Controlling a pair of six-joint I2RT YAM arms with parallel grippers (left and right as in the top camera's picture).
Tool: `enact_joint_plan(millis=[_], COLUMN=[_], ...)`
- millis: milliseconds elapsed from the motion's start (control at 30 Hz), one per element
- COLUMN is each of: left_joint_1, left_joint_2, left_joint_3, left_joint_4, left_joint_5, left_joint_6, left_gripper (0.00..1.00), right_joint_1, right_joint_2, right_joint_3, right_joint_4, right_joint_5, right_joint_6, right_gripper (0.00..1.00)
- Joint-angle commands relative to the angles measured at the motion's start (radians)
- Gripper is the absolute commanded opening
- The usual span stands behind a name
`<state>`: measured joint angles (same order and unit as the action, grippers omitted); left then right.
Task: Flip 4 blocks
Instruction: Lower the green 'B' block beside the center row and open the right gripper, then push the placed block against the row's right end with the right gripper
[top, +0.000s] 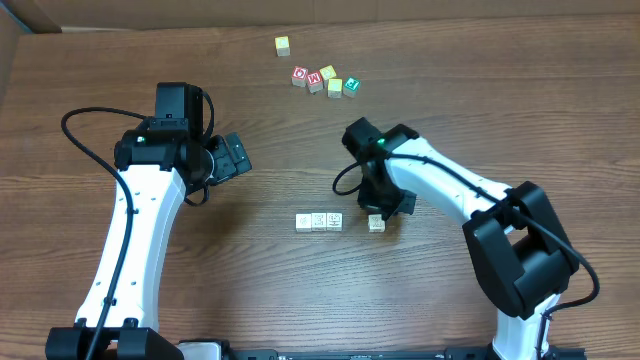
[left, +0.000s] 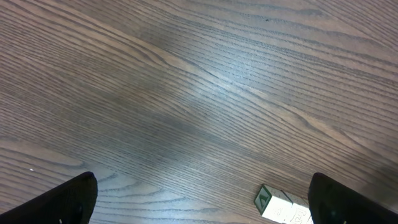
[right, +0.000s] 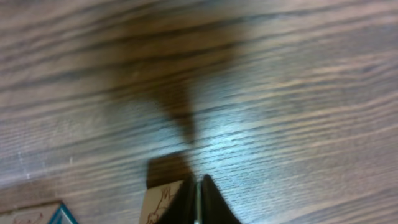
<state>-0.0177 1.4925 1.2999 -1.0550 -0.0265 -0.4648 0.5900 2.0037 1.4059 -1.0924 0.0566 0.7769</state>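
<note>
4 pale blocks on the table (top: 480, 90), all in the near-middle part. 3 of them sit in a tight row (top: 319, 221), side by side & touching. The 4th block (top: 376, 224) lies apart, just right of the row w/ a small gap, under the tip of the R arm (top: 440, 185).

R jaws: pressed fully together, nothing between them. In the R wrist view the fingertips (right: 210, 205) meet in a point. The 4th block (right: 163, 200) sits just beside them on their left, touching or nearly, can't tell which. A faint line drawing shows on its upper face. Corner of 1 more block (right: 46, 214), teal-edged, shows at the bottom left of that view.

L jaws: spread wide, holding nothing, on the L arm (top: 150, 200), over bare table left of & beyond the row. In the L wrist view, 2 dark fingers (left: 62, 202) sit at the bottom corners. 1 pale block w/ green mark (left: 283, 206) lies between them at the lower edge, nearer the right-hand finger.

Far side of the table: cluster of 5 coloured cubes (top: 327, 74) w/ red, yellow & green faces, bunched together. 1 lone yellow cube (top: 283, 45) lies further back, left of the cluster.
</note>
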Motion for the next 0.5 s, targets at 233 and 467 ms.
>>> enact_joint_plan(millis=[233, 467], left_joint_1=[0.004, 0.004], left_joint_2=[0.000, 0.000], left_joint_3=[0.011, 0.011], left_joint_4=[0.001, 0.000], left_joint_5=[-0.003, -0.003], left_joint_6=[0.005, 0.005], left_gripper=[1.00, 1.00], right_joint_1=[-0.103, -0.064], right_joint_2=[-0.072, -0.072], right_joint_3=[0.026, -0.079], right_joint_4=[-0.068, -0.008], right_joint_5=[-0.072, -0.172], right_joint_6=[0.005, 0.009], right_gripper=[0.04, 0.04])
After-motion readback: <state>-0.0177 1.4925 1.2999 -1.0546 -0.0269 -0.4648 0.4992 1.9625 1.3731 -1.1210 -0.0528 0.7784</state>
